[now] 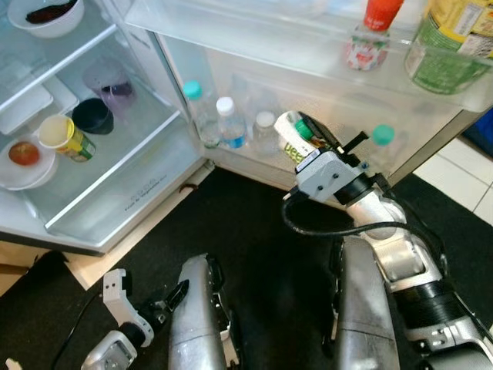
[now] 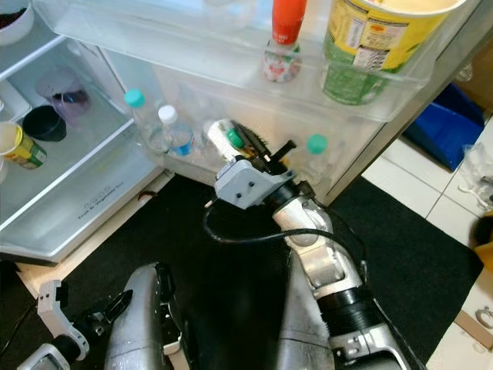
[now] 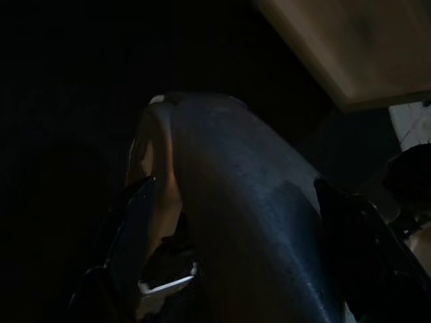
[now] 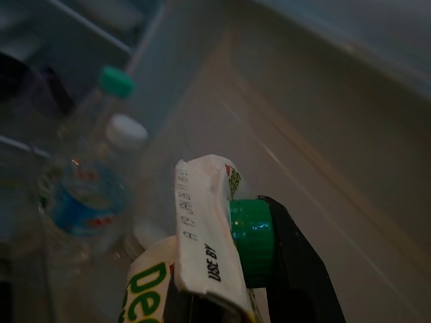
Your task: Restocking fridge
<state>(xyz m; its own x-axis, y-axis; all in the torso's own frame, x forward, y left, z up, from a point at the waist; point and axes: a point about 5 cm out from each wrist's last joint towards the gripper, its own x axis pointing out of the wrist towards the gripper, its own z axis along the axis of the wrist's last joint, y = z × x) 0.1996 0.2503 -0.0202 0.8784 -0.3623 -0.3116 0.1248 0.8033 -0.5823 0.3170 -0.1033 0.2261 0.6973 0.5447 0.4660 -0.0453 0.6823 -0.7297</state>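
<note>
- Nearest the head camera, the left gripper hangs low beside the robot's silver leg over the black mat; its arm is bent down and idle. In the dim left wrist view the two black fingers stand apart with only the curved leg surface between them, holding nothing.
- The right arm rises from the lower right, elbow bent, forearm reaching forward and up toward the fridge door, with a black cable looping beneath the wrist.
- The right gripper is at the door's lower shelf, its fingers closed on the carton, a white-and-green pack with a green screw cap. One black finger presses right against that cap; the carton tilts, top leaning away from the wrist.
- Just beyond the fingertips stand the water bottles in the lower door shelf, one teal-capped, others white-capped; another teal cap sits on the fingers' other side.
- Farther above the fingers, the upper door shelf carries a red-topped bottle and a big yellow-green jar.
- Well off to the fingers' left, inside the fridge, a yellow cup, a dark cup and a bowl rest on a glass shelf.
</note>
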